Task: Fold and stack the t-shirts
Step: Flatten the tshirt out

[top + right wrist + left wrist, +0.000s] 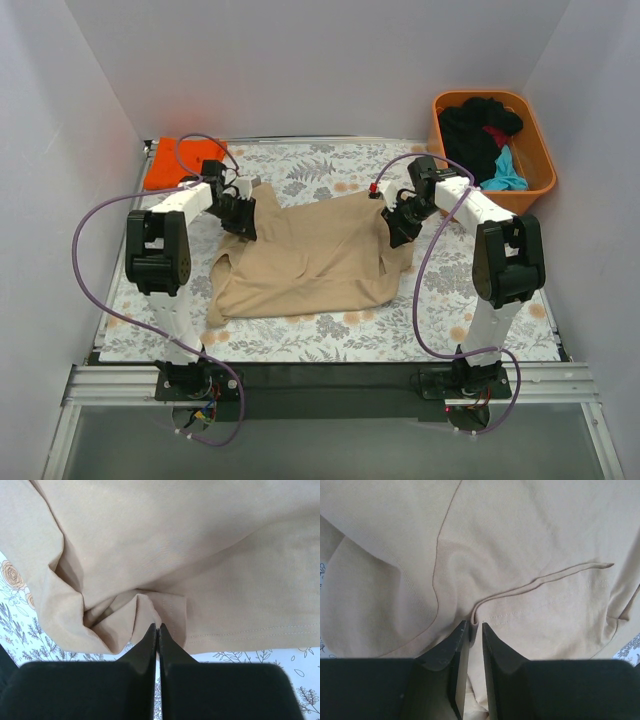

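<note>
The tan t-shirt (pixel 310 260) lies rumpled across the middle of the floral cloth, its far edge drawn between both grippers. My left gripper (pixel 243 215) is closing on a fold at its far left; in the left wrist view the gripper (pixel 475 626) is closing on a ridge of the tan cloth (pixel 520 540). My right gripper (pixel 400 226) is shut on its far right edge; in the right wrist view the gripper (pixel 157 626) nips the stitched hem of the shirt (pixel 200 540). The orange t-shirt (pixel 168 166) lies folded at the back left.
An orange plastic tub (pixel 548 160) stands at the back right, holding a black shirt (pixel 470 130), a red one (pixel 495 133) and a teal one (pixel 505 170). The floral tablecloth (pixel 330 335) covers the table. White walls close in on three sides.
</note>
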`<state>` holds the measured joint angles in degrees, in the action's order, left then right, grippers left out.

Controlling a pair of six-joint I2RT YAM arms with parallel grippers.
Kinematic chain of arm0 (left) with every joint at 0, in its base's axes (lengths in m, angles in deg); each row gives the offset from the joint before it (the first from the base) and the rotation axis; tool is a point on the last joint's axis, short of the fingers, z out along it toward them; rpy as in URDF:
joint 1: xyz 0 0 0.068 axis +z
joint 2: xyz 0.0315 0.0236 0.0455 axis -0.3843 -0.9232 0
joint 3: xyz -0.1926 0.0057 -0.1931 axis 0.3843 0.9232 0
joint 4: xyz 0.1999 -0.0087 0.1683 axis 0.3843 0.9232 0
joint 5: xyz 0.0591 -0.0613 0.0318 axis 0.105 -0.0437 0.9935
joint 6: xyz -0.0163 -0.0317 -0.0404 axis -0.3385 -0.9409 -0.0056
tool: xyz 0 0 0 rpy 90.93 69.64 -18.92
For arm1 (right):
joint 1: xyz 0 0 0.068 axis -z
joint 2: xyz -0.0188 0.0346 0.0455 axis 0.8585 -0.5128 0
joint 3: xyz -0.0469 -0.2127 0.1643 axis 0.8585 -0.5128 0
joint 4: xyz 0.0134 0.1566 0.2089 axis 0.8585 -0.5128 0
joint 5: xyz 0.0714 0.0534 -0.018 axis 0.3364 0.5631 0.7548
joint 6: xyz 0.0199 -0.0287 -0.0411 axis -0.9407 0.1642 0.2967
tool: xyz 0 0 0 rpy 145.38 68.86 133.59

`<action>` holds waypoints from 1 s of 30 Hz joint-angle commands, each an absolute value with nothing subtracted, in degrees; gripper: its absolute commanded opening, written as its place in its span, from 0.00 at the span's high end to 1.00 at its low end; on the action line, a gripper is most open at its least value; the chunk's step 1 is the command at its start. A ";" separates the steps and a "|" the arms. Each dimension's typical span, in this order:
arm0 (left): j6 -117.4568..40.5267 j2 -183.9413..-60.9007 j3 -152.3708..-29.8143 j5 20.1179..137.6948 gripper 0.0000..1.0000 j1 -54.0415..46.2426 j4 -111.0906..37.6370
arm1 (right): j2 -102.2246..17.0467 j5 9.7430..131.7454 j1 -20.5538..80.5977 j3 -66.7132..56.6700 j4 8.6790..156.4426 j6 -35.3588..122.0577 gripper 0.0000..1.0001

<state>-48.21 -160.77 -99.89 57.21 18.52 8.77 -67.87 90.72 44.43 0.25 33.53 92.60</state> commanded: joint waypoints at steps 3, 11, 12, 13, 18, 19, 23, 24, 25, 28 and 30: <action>-47.63 -161.36 -100.66 57.64 0.82 18.21 7.65 | -68.12 91.67 44.73 2.40 31.92 93.76 0.99; -48.50 -159.61 -102.33 56.94 1.00 18.21 8.09 | -66.98 91.67 45.52 3.45 31.30 93.58 0.99; -49.12 -158.21 -103.72 56.24 1.00 18.29 8.87 | -66.63 91.75 45.61 3.89 31.13 93.50 0.99; -49.64 -157.33 -104.43 55.88 1.00 18.55 9.14 | -65.84 91.76 45.79 4.33 31.04 93.32 0.99; -52.54 -151.27 -112.25 54.83 1.00 20.84 10.20 | -62.59 92.28 48.07 11.09 30.69 91.30 0.99; -54.03 -150.82 -116.35 53.78 1.00 22.32 10.38 | -61.54 92.28 48.34 12.41 30.60 90.95 0.99; -57.55 -150.55 -126.73 49.56 1.00 26.55 13.09 | -59.86 91.76 50.79 20.66 30.51 88.84 0.99; -58.17 -149.85 -128.24 48.94 1.00 27.08 13.19 | -59.68 91.76 51.23 24.16 30.60 88.14 0.99; -58.87 -149.41 -129.56 47.98 1.00 28.04 13.28 | -59.16 91.76 51.67 26.20 30.68 87.18 0.99; -61.68 -146.69 -134.92 45.51 1.00 29.45 12.75 | -57.58 91.41 53.17 32.86 30.68 85.59 0.99; -63.97 -144.06 -138.00 45.51 1.00 30.07 11.52 | -56.18 90.53 54.05 36.13 30.86 85.15 0.99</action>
